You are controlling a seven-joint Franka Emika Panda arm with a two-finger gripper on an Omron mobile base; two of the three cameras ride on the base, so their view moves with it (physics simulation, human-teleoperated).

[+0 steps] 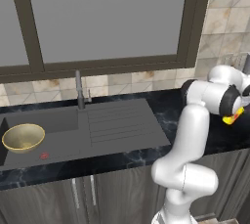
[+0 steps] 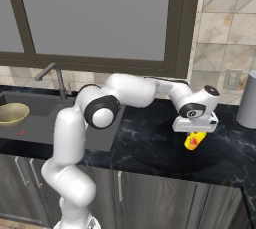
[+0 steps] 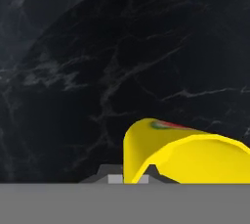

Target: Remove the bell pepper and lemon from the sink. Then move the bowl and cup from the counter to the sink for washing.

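We see open black bench (image 2: 150,148) all around the cup (image 2: 194,141), with bare marble on the side toward the sink (image 2: 45,104). To the cup's far right a tall grey cylinder (image 2: 247,100) stands well apart, near the tiled wall. Between cup and basin the ribbed drainboard (image 1: 122,123) lies flat and bare. The faucet (image 1: 79,91) rises at the basin's back edge. The bowl (image 1: 23,137) takes up the basin's left part; the room beside it looks open, though we cannot judge it well.
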